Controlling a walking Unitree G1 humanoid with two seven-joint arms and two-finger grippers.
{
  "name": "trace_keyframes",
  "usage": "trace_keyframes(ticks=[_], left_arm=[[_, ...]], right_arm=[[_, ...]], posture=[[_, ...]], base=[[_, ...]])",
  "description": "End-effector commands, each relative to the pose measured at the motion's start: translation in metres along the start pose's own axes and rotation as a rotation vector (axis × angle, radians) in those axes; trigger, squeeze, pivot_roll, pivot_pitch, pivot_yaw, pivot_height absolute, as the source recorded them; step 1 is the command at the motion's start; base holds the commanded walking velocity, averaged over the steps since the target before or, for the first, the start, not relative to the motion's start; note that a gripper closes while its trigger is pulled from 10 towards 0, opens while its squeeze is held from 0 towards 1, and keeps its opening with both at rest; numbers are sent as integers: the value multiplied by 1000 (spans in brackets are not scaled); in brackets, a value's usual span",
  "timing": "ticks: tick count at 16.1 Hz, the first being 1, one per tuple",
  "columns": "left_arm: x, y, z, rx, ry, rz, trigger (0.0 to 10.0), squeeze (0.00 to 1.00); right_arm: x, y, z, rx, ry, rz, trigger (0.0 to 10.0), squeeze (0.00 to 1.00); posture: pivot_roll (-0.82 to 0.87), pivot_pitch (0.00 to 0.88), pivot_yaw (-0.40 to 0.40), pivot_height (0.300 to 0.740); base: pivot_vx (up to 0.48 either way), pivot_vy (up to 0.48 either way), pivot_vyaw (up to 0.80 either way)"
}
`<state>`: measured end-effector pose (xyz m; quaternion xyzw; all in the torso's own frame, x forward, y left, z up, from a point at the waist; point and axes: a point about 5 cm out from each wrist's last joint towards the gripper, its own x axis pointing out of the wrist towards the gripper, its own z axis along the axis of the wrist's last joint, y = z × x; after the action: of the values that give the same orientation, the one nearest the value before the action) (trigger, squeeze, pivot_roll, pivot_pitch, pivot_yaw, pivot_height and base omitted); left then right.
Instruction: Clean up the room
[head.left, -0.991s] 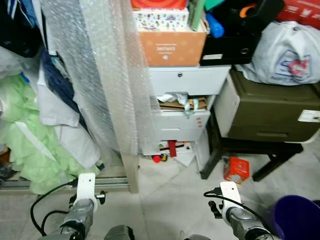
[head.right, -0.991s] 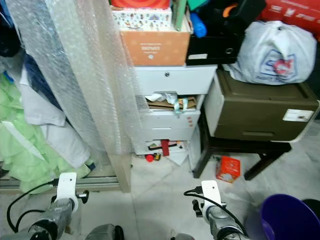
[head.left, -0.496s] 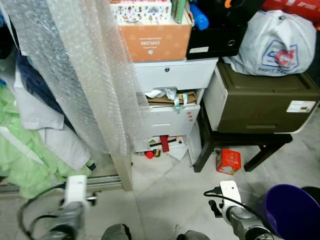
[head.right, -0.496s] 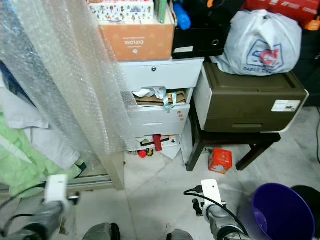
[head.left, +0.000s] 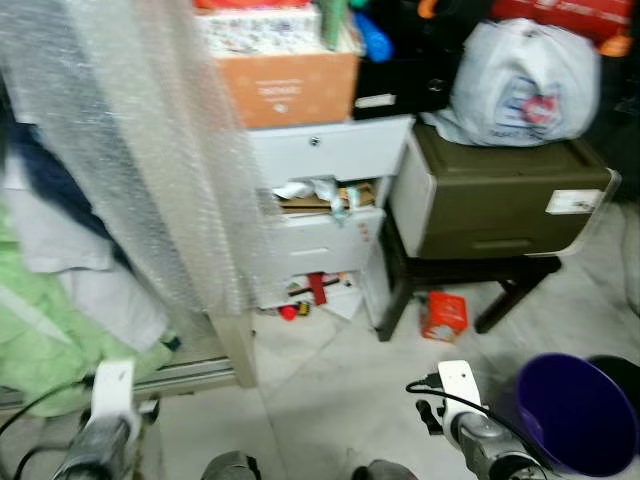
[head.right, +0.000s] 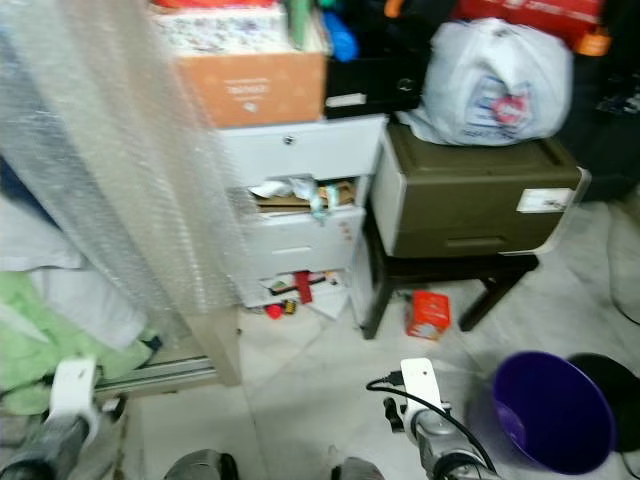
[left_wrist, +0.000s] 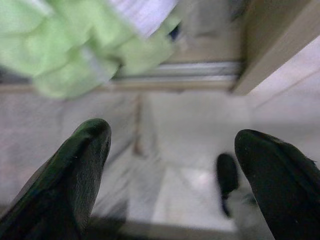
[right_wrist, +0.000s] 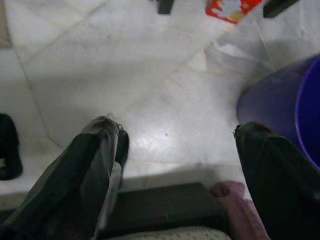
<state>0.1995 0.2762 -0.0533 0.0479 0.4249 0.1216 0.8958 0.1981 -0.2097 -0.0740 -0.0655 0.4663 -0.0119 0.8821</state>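
Observation:
A small red box (head.left: 441, 315) lies on the pale tile floor beside a dark table leg, and it appears again as the red box (right_wrist: 230, 9) in the right wrist view. A purple bin (head.left: 580, 415) stands on the floor at my right. My right gripper (right_wrist: 200, 170) hangs low and open over bare tiles, with the purple bin (right_wrist: 300, 110) just past one finger. My left gripper (left_wrist: 175, 170) is also open with nothing between its fingers, above the floor near a heap of green cloth (left_wrist: 75, 55). Both arms (head.left: 460, 410) hang low.
A white drawer unit (head.left: 320, 215) has a paper-stuffed drawer open and small red bits (head.left: 288, 312) at its foot. Bubble wrap (head.left: 130, 150) hangs at the left over clothes. An olive case (head.left: 495, 195) on a dark table carries a white bag (head.left: 520, 85).
The camera has swung to the right, so the scene slid left and the purple bin shows more fully. My left arm has drifted toward the left edge. The picture is blurred.

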Motion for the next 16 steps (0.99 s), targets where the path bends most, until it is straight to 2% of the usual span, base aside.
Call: trace_keyframes(ticks=[1, 2, 3, 6, 8, 12, 14, 16], left_arm=[[0, -7, -3, -2, 20, -8, 10000, 0], [1, -12, -1, -3, 17, -14, 10000, 0], [2, -24, 2, -11, 12, -28, 10000, 0], [2, -48, 4, -7, 6, -52, 10000, 0], [2, -55, 3, -4, 6, -59, 10000, 0], [1, -58, 1, 0, 9, -57, 10000, 0], [1, -52, -2, -1, 12, -52, 10000, 0], [1, -38, -4, -1, 15, -39, 10000, 0]], right_arm=[[0, 0, 3, -12, -8, 5, 10000, 0], [0, 0, 3, -14, -9, 5, 10000, 0], [0, 0, 3, -18, -9, 5, 10000, 0], [0, -1, 3, -25, -8, 5, 10000, 0], [0, -1, 3, -29, -7, 6, 10000, 0], [0, -1, 3, -30, -12, 7, 10000, 0], [0, 0, 3, -30, -13, 9, 10000, 0], [0, 0, 3, -31, -14, 11, 10000, 0]], posture=[[0, 46, -15, 740], [0, 46, -15, 740], [0, 46, -15, 740], [-2, 35, -16, 740], [-1, 33, -16, 740], [-1, 33, -16, 740], [0, 39, -16, 740], [0, 42, -14, 740]], base=[[0, 0, 0], [0, 0, 0], [0, 266, 0], [0, 354, 0], [0, 394, -247], [0, 436, -225], [0, 441, 0], [0, 441, 0]])
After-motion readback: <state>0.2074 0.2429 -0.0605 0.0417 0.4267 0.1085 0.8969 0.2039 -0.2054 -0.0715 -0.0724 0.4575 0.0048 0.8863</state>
